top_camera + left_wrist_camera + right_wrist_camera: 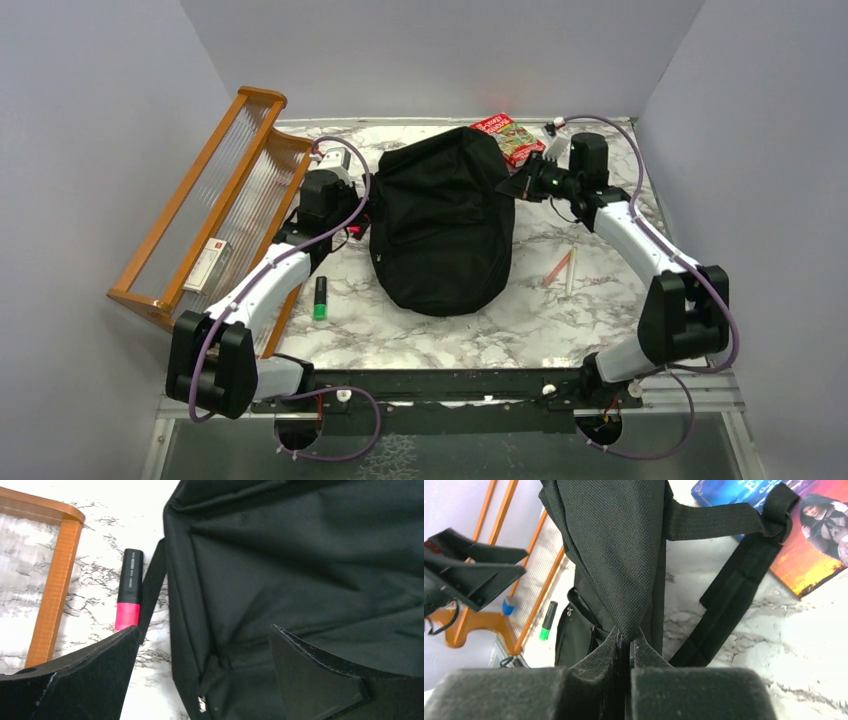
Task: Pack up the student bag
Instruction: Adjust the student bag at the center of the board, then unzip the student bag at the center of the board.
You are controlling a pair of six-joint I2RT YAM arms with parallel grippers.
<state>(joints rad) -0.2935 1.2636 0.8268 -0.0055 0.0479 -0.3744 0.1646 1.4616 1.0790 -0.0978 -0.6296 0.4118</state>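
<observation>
The black backpack (440, 225) lies in the middle of the marble tabletop (560, 330), and from here I can't see whether anything is inside it. The right gripper (629, 637) pinches a fold of its fabric at the far end, while the left gripper (204, 632) hangs spread wide at the backpack's left side, near a pink highlighter (129, 590). The wooden rack (262, 98) on the left holds a small white box (207, 266).

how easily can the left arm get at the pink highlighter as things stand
Probably easily: the open left gripper is close by, and the pink highlighter lies uncovered between the wooden tray and the student bag.
</observation>
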